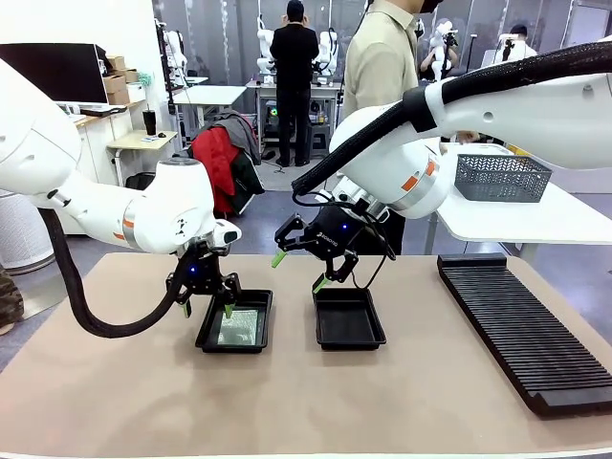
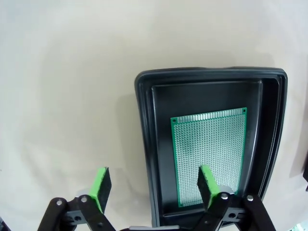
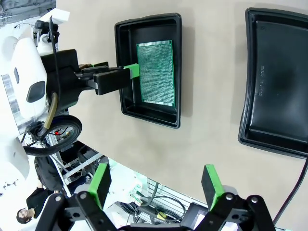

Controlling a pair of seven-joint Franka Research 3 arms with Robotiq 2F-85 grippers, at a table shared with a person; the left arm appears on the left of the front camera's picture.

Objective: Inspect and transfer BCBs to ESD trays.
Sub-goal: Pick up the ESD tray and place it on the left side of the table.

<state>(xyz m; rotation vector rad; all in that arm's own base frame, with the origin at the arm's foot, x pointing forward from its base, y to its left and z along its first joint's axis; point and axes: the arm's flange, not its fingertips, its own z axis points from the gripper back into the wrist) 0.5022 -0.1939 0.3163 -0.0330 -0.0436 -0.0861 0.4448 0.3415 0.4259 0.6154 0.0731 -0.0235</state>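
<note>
A green BCB (image 1: pixel 239 327) lies flat in the left ESD tray (image 1: pixel 234 348). The right ESD tray (image 1: pixel 348 320) holds nothing. My left gripper (image 1: pixel 206 304) hangs open just above the left tray's left rim. In the left wrist view the gripper (image 2: pixel 154 186) straddles the tray wall (image 2: pixel 144 144): one finger is outside it, the other over the BCB (image 2: pixel 209 154). My right gripper (image 1: pixel 301 271) is open and raised above the far-left corner of the right tray. The right wrist view looks past that gripper (image 3: pixel 156 185) at both trays (image 3: pixel 149 118) (image 3: pixel 279 72) and the board (image 3: pixel 155 72).
A long black ribbed rack (image 1: pixel 521 325) lies along the table's right side. A grey wire mesh basket (image 1: pixel 502 177) sits on a white table behind it. A person (image 1: pixel 382 67) stands at the far side. Bare tabletop stretches in front of the trays.
</note>
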